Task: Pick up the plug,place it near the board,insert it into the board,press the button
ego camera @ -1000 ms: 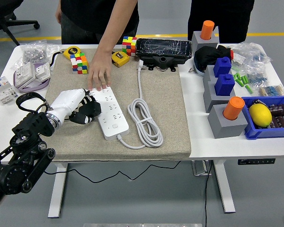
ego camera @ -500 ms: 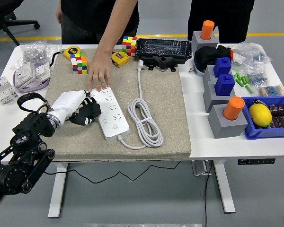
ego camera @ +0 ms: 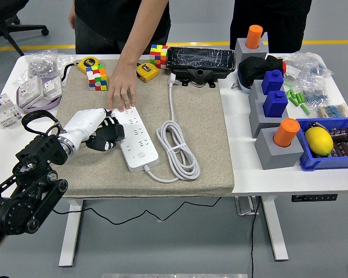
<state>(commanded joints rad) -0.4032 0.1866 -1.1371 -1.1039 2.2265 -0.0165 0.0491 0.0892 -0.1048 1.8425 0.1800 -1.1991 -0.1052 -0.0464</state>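
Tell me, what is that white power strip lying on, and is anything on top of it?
The power strip lies on a beige mat. A person's hand presses its far end; the robot's left hand rests at its left edge. What the hands cover cannot be seen.

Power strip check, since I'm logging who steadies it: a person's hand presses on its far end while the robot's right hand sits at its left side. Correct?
Not quite. The head view shows the robot's left hand beside the power strip, not its right. The person's hand does rest on the far end.

Grey floor with yellow line, office chair far left.
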